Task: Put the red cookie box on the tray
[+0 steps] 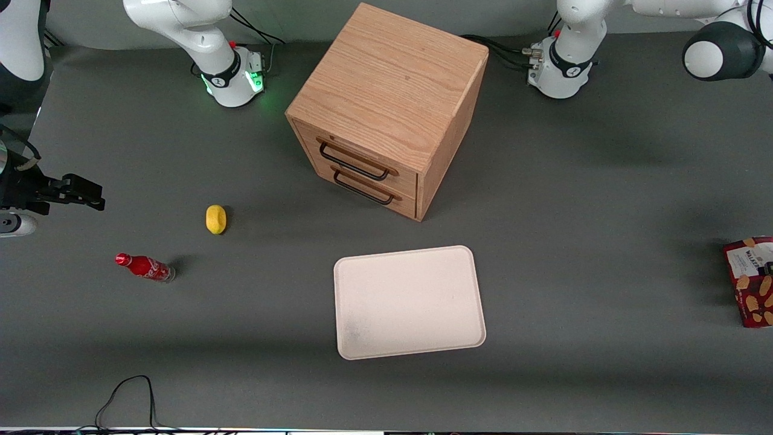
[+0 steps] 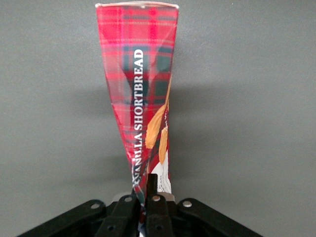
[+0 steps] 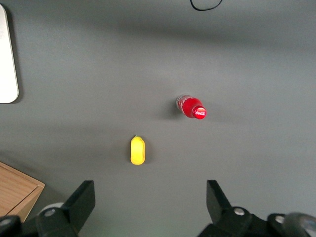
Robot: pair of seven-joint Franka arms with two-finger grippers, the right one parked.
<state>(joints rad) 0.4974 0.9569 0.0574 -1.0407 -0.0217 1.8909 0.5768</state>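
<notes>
Gripper (image 2: 146,205): closed on the red cookie box (image 2: 140,94), at the working arm's end of the table.
Tray (image 1: 409,302): bare, well apart from box.
Remaining: carry, lower, release.

You see a wooden drawer cabinet (image 1: 386,109) standing on the grey counter (image 1: 574,199), turned at an angle, with two drawers, one above the other, each with a dark wire handle. Toward the parked arm's end you find a yellow lemon-like object (image 1: 215,219) and, nearer the front camera than it, a small red cola bottle (image 1: 145,267); the two are apart. A black cable (image 1: 127,399) loops at the counter's near edge.
</notes>
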